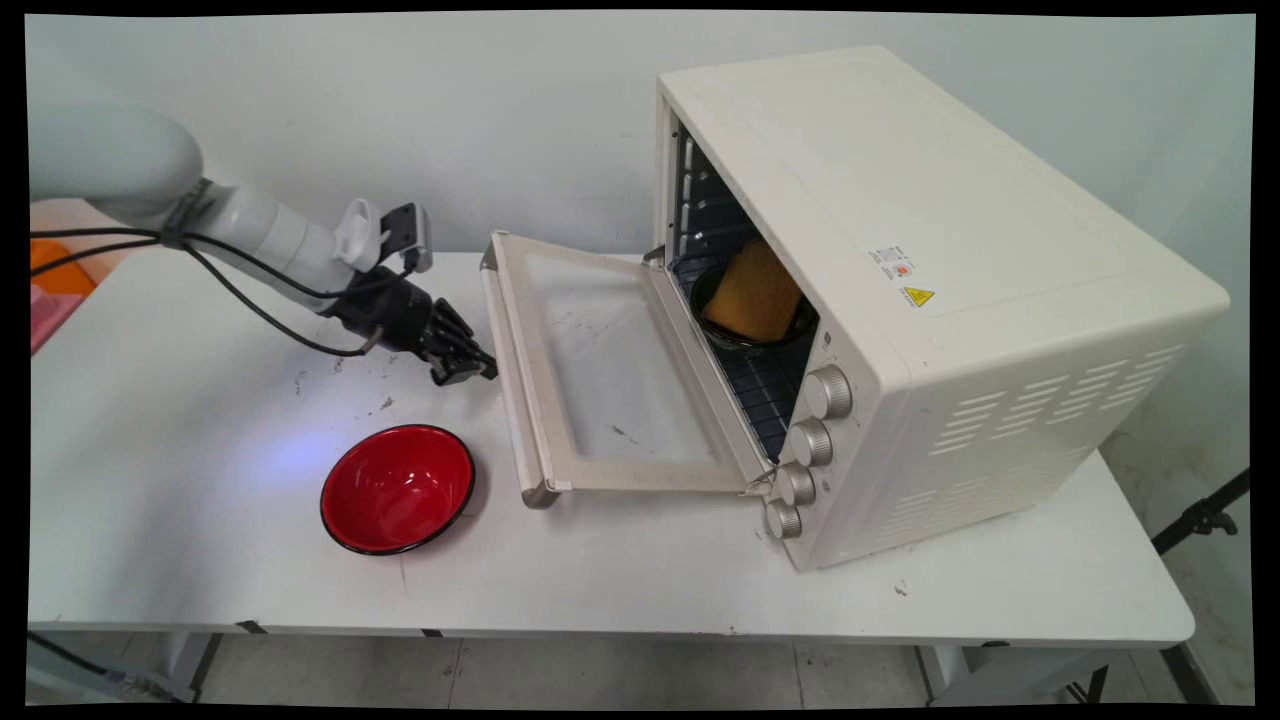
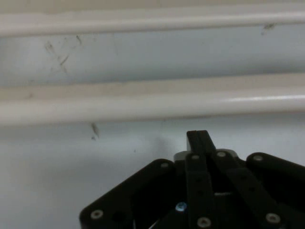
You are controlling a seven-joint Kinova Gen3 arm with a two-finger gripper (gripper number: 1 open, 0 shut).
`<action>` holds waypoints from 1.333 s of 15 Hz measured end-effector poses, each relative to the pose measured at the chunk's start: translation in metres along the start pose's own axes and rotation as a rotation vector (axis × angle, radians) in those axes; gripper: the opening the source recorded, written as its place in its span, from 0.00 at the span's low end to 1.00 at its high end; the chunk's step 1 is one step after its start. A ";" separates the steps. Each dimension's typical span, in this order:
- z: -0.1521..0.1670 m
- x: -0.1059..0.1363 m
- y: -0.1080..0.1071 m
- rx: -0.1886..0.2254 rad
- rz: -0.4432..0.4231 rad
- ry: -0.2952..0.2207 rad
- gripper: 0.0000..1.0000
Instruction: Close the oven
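Nearby, closed gripper (image 1: 478, 368) faces oven door (image 1: 600, 370); red bowl (image 1: 397, 488) beside.

Evenly and brightly lit from above, with soft shadows beneath the red bowl (image 1: 398, 488) and oven door (image 1: 600, 370), faint glare along the door handle (image 2: 152, 102), hand view soft and slightly blurred.

Yellow-brown block (image 1: 757, 290) in dark round pan (image 1: 735, 335) inside cream toaster oven (image 1: 940, 300): far side hidden by oven wall; pan rim only partly seen. Oven interior beyond pan dark, unreadable. Small label and yellow warning sticker (image 1: 905, 275) on oven top: print too small to read. Orange and pink items (image 1: 50, 290) at left edge cut off. Black stand leg (image 1: 1200, 515) at right partly behind white table (image 1: 650, 570).
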 end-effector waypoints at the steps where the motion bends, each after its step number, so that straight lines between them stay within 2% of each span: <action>1: 0.003 0.002 0.000 -0.002 -0.001 0.002 0.00; 12: 0.010 0.027 0.005 0.006 -0.047 0.065 0.00; 20: -0.008 0.074 0.008 0.003 -0.060 0.164 0.00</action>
